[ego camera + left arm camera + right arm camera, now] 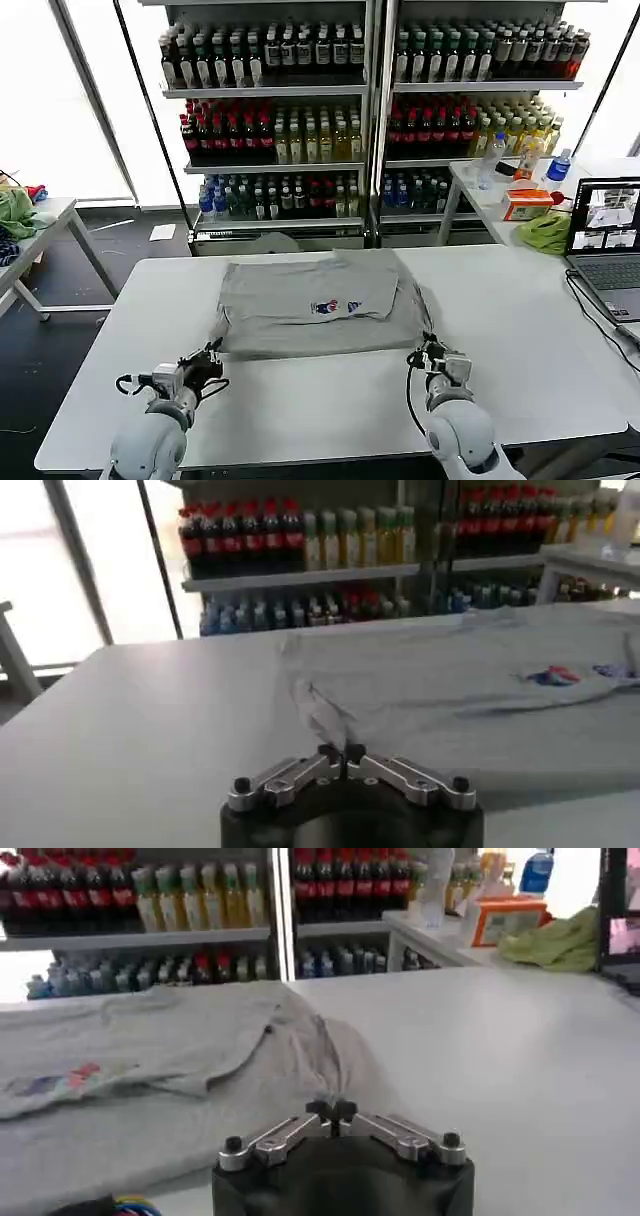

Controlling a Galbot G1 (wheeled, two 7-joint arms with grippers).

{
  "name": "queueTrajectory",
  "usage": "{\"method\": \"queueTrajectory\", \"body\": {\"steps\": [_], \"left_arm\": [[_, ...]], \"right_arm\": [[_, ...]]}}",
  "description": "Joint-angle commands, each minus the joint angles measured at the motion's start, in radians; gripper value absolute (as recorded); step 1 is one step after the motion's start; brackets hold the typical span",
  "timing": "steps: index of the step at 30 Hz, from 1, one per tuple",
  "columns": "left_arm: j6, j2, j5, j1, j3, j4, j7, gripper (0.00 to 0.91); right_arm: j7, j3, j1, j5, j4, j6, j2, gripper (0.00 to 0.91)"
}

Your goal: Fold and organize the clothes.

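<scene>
A grey T-shirt with a small multicolour chest print lies partly folded across the middle of the white table. My left gripper sits at the shirt's near left corner. In the left wrist view it is shut, with a puckered ridge of the grey cloth running up from its fingertips. At the near right corner my right gripper is also shut; the right wrist view shows a pinched fold of the shirt leading into it.
An open laptop stands at the table's right edge, its cable trailing toward the front. A lime-green cloth and an orange box lie on the side table behind. Bottle shelves stand behind; another table with cloths stands at the left.
</scene>
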Motion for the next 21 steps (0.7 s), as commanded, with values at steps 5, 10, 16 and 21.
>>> {"method": "queueTrajectory", "body": {"steps": [5,10,16,21], "left_arm": [[-0.022,0.009,0.016,0.269,-0.039,-0.211,-0.010,0.000],[-0.036,0.012,0.035,0.339,-0.056,-0.245,-0.016,0.000],[-0.069,-0.013,0.072,0.427,-0.058,-0.258,-0.014,0.000],[-0.076,-0.023,0.073,0.468,-0.061,-0.272,-0.017,0.000]], "right_arm": [[0.051,0.009,-0.224,-0.052,0.159,0.027,-0.028,0.000],[0.079,0.033,-0.305,-0.058,0.193,0.029,-0.044,0.000],[0.084,0.045,-0.378,-0.112,0.225,0.058,-0.046,0.000],[0.086,0.042,-0.415,-0.158,0.228,0.076,-0.034,0.000]]}}
